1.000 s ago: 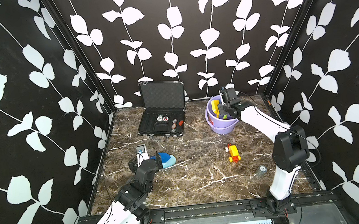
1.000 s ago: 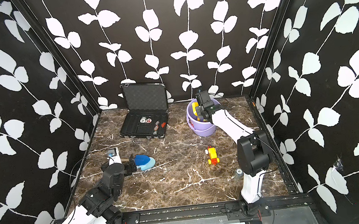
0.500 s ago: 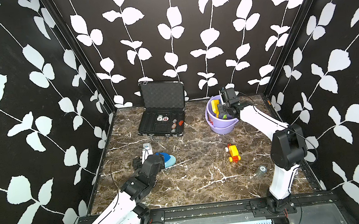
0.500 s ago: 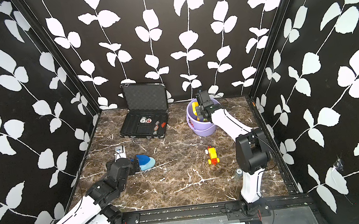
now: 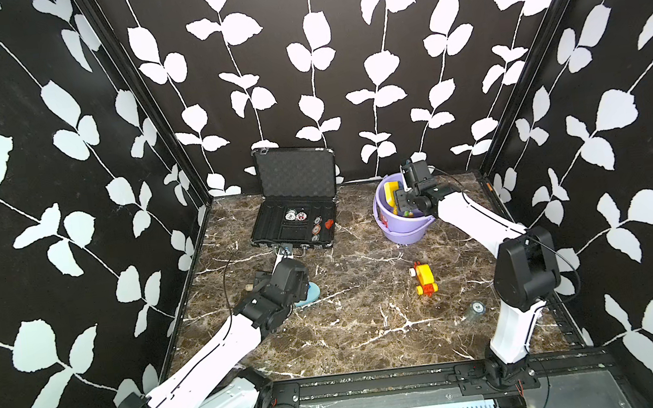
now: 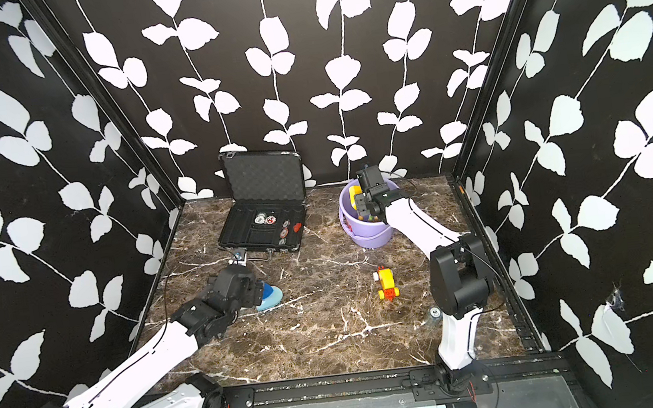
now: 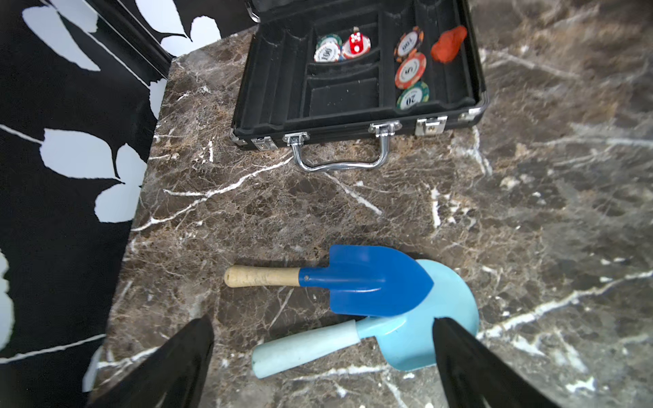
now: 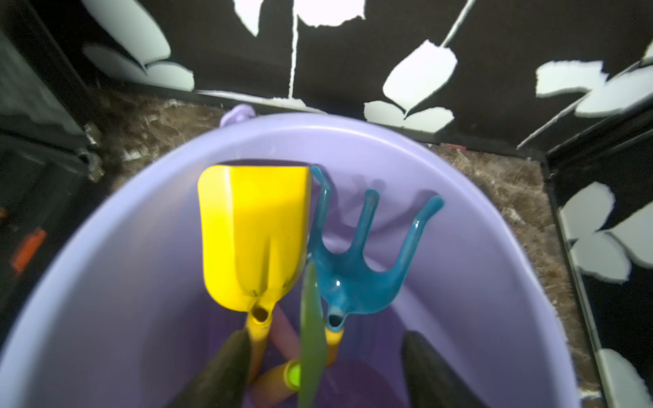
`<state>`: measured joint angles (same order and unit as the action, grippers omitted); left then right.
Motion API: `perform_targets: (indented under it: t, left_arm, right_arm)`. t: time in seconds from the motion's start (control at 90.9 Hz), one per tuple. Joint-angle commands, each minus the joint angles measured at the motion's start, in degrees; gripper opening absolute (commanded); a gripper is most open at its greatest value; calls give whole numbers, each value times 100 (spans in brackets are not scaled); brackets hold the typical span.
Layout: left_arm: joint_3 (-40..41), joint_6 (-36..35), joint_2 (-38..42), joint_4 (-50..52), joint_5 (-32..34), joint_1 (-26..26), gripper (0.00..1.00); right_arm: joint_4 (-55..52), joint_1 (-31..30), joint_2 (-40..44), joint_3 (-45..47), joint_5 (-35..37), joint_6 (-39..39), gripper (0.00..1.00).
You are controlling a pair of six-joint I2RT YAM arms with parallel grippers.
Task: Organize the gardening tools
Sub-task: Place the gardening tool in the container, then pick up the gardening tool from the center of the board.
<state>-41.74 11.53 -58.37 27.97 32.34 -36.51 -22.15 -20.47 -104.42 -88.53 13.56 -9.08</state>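
Lying crosswise, handles toward the left wall, blue shovel [image 7: 371, 282] over light-blue shovel [image 7: 406, 339]; left tool [image 7: 321, 323] and right tool [image 8: 325, 337] spread.

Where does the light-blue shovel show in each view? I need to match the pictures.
In a top view: light-blue shovel, only its blade edge shows beside the left arm.
In a top view: same, peeking from under the dark blue shovel.
Left wrist: whole, blade partly under the dark blue shovel.
Right wrist: not in it.
Landmark: the open black case.

Shovel [image 7: 371, 279] blade on second shovel [image 7: 424, 335], front left; case [image 5: 268, 222] behind; bucket [image 5: 403, 234] back right, fork [image 8: 357, 275] inside.
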Motion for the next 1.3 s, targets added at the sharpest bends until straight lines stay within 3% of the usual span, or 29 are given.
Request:
perform_targets:
  t: [0.0, 0.165, 0.473, 0.88, 0.935, 0.957, 0.99, 1.155, 1.287]
  left_arm:
    - [-386, -409, -302, 717, -54, 206, 99]
    - [-634, -926, -585, 1063, -603, 596, 99]
    - [-1253, -1490, -1300, 1691, -330, 957, 99]
    - [-1461, -2520, -1683, 1526, -612, 1555, 99]
    - [-1549, -2598, -1826, 1676, -551, 1583, 99]
    - [-1597, -2637, -1906, 1738, -517, 1585, 99]
    - [-1660, -2690, -1999, 1820, -439, 1593, 99]
    - [-1975, -2904, -2263, 2285, -177, 1603, 99]
    - [-2208, -3124, -2246, 2433, -389, 1629, 99]
  right_arm:
    - [77, 18, 551, 281, -23, -188, 77]
    - [318, 23, 1065, 815, -180, -365, 81]
    - [614, 22, 1899, 1709, -463, -562, 83]
    - [664, 17, 2744, 2197, -572, -595, 88]
    - [660, 17, 2858, 2255, -588, -590, 90]
    - [658, 17, 2912, 2295, -602, -576, 97]
    - [678, 17, 2993, 2346, -634, -551, 99]
    - [810, 17, 3398, 2559, -752, -420, 99]
    - [797, 17, 3627, 2696, -569, -354, 99]
